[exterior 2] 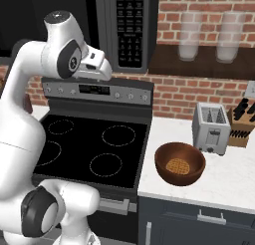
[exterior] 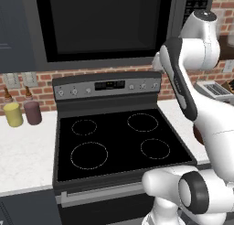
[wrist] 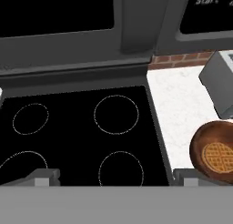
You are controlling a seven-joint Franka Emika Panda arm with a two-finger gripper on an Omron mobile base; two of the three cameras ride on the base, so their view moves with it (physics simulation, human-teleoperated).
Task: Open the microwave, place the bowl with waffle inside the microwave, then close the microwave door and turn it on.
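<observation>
The large dark grey over-range microwave [exterior: 105,27] hangs above the black glass-top stove [exterior: 119,141], and its wide dark grey door with the black window [exterior: 103,23] sits flush against the front, closed. Its narrow black keypad strip [exterior 2: 130,27] lies at the right end of the door. To the right of the stove, on the white speckled desk [exterior 2: 234,182], rests the round reddish-brown wooden-looking bowl [exterior 2: 180,163], close to the stove's right edge. The small golden-tan waffle with its square grid [exterior 2: 178,166] lies flat inside the bowl. Just behind the bowl stands a silver toaster [exterior 2: 212,128], with a wooden knife block [exterior 2: 242,123] beside it. The white arm's tool [wrist: 116,175] is released, fingers spread wide and holding nothing, above the stove's front edge and to the left of the bowl. Left of the stove stand a yellow jar [exterior: 13,114] and a maroon jar [exterior: 33,112].
</observation>
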